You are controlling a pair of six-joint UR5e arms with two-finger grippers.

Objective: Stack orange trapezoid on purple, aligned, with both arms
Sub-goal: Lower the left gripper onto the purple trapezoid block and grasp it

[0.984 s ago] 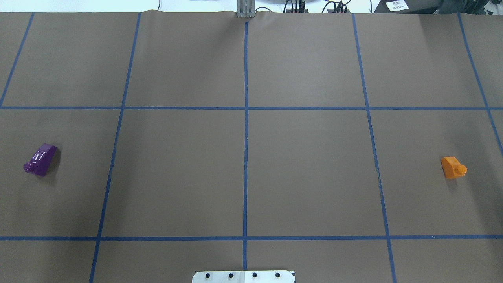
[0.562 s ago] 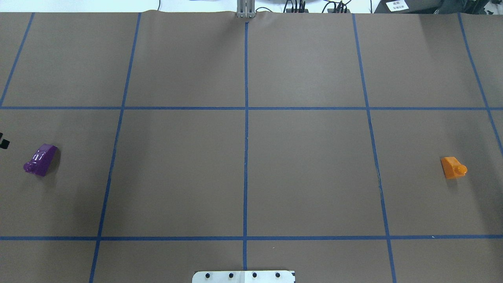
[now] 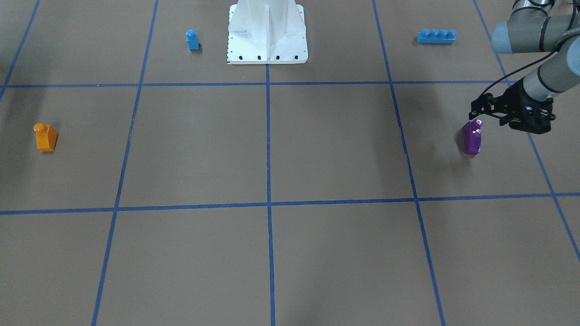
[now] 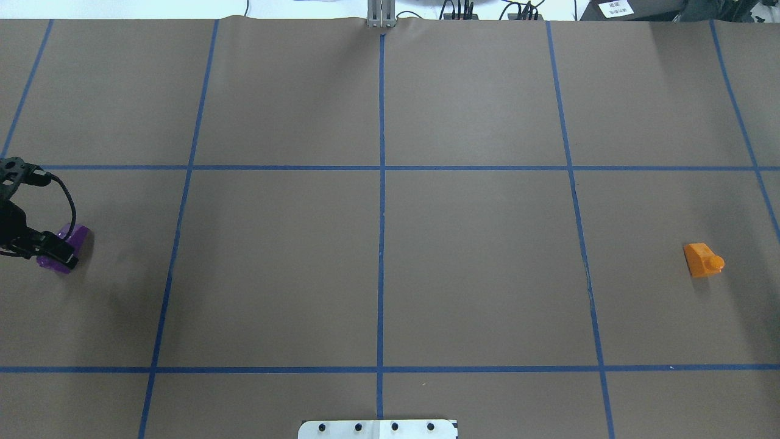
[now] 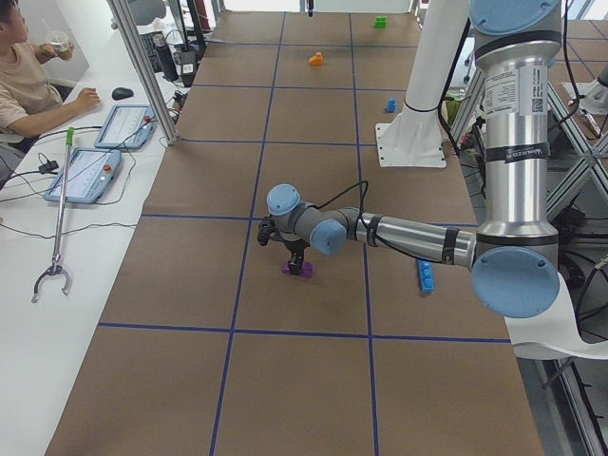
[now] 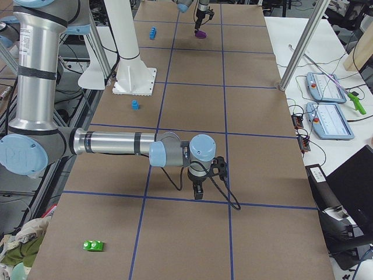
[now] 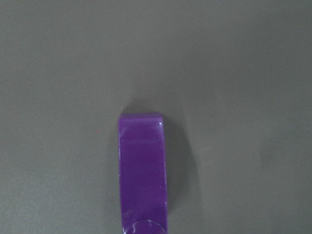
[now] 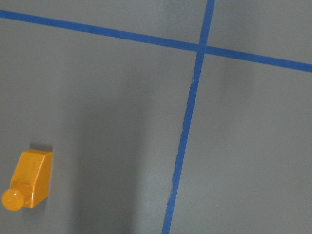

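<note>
The purple block [image 3: 472, 138] lies on the brown table on my left side; it also shows in the overhead view [image 4: 72, 236] and fills the bottom centre of the left wrist view [image 7: 143, 173]. My left gripper [image 3: 476, 115] hangs just over its stud end, with the jaws apparently apart and nothing in them. It also shows in the overhead view [image 4: 55, 249]. The orange trapezoid [image 4: 703, 260] lies alone far to the right, its stud pointing sideways, and shows at the lower left of the right wrist view [image 8: 27, 187]. My right gripper [image 6: 198, 191] shows only in the exterior right view, well above the table; I cannot tell whether it is open or shut.
A small blue single-stud block [image 3: 192, 40] and a long blue brick [image 3: 436, 36] lie either side of the white mounting base [image 3: 267, 36]. A green block [image 6: 93, 245] lies near the table's right end. A seated operator [image 5: 28, 76] is at the side bench.
My left gripper has come in from the overhead view's left edge and now stands over the purple block. Neither block has moved.
</note>
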